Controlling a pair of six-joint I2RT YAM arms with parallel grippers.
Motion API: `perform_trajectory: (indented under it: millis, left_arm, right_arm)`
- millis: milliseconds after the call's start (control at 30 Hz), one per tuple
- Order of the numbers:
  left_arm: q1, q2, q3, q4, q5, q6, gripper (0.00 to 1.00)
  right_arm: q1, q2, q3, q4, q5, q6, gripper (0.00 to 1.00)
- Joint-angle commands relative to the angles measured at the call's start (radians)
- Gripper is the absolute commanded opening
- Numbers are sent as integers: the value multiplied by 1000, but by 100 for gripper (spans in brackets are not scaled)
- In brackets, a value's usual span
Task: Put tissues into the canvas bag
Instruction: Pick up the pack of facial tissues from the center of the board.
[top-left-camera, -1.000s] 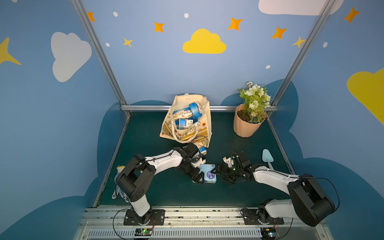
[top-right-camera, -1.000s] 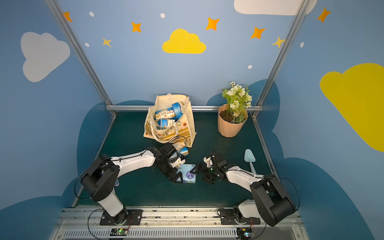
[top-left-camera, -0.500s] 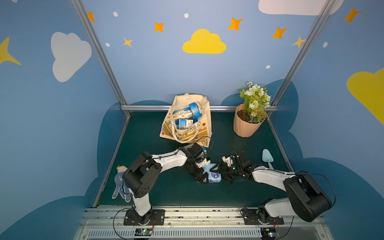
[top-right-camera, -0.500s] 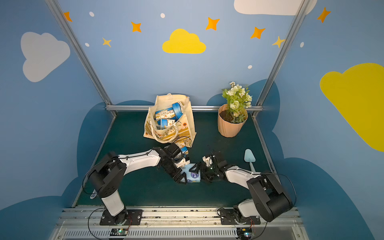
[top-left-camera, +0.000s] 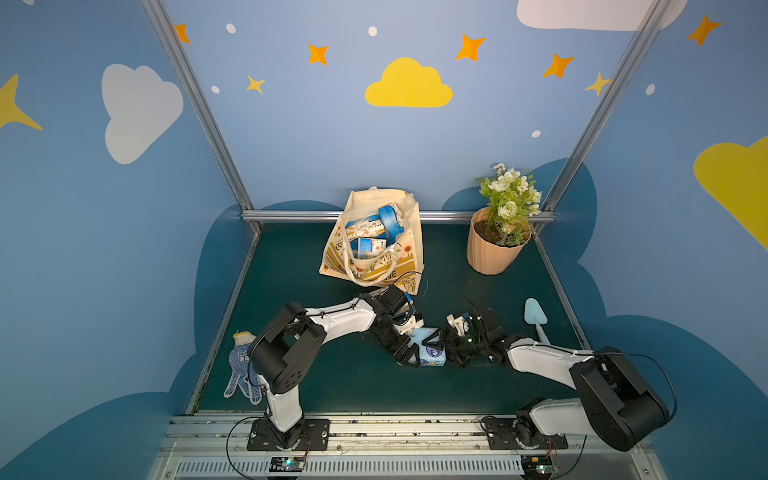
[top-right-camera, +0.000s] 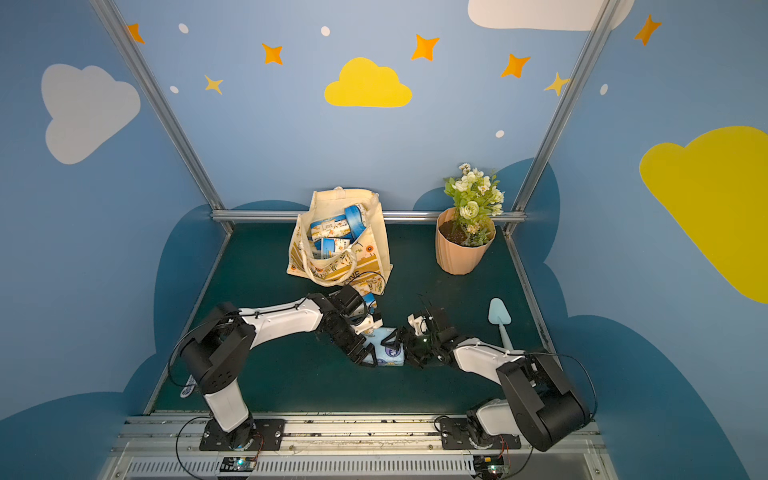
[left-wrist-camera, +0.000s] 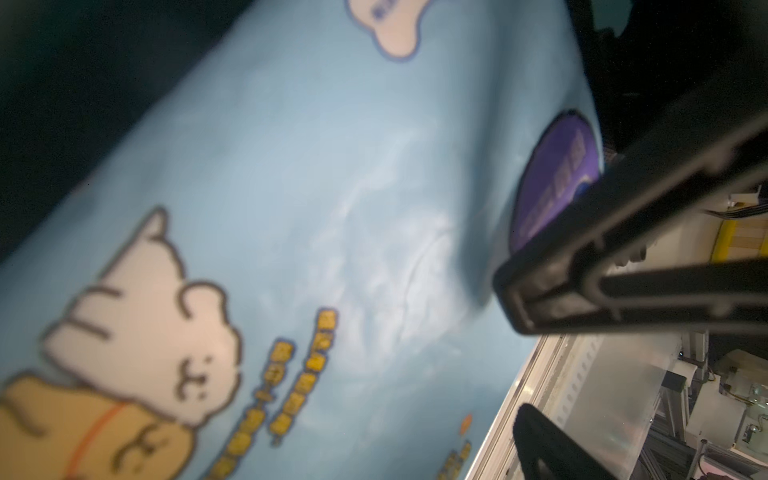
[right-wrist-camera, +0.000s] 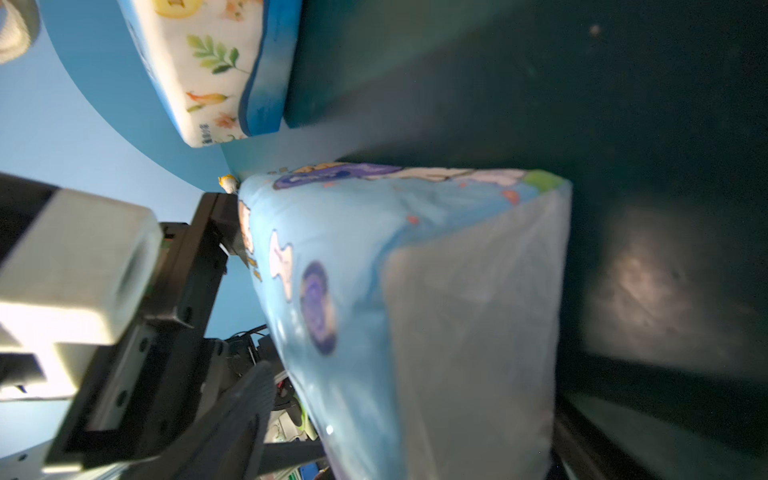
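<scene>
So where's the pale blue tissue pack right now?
In both top views the pale blue tissue pack lies on the green table, front middle, between the left pincer and right pincer, nearer us than the canvas bag.

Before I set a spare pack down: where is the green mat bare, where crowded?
Bare: between the cream floral canvas bag and the ribbed peach flowerpot; between the bag and the left side rail; the front strip along the near metal track. Crowded: mid-mat, where the left gripper and right gripper flank the pale blue tissue pack.
</scene>
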Motion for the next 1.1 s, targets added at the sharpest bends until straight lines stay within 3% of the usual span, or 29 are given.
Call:
perform_trajectory:
  millis: [0, 200, 367, 500, 667, 733, 833, 1067]
  left_arm:
    - [-17, -20, 2, 9, 38, 46, 100]
    - [-38, -19, 17, 2, 55, 58, 100]
    - [-47, -28, 38, 9, 76, 54, 99]
    - [-54, -27, 63, 1, 83, 55, 99]
    - [-55, -40, 60, 10, 83, 42, 99]
    - [-53, -48, 54, 11, 76, 40, 99]
    - [-47, -60, 43, 4, 74, 33, 100]
    - [-38, -133, 104, -141, 48, 140, 100]
  right_arm:
    - [1, -49, -16, 0, 9, 11, 79]
    - [1, -132, -37, 34, -2, 26, 71]
    - [1, -166, -37, 70, -29, 37, 79]
    - [1, -158, -25, 46, -36, 24, 79]
    - [1, -153, -31, 57, -29, 29, 69]
    - [1, -168, -32, 51, -26, 29, 57]
    - [0, -203, -28, 26, -11, 26, 47]
    - [-15, -316, 22, -136, 11, -25, 48]
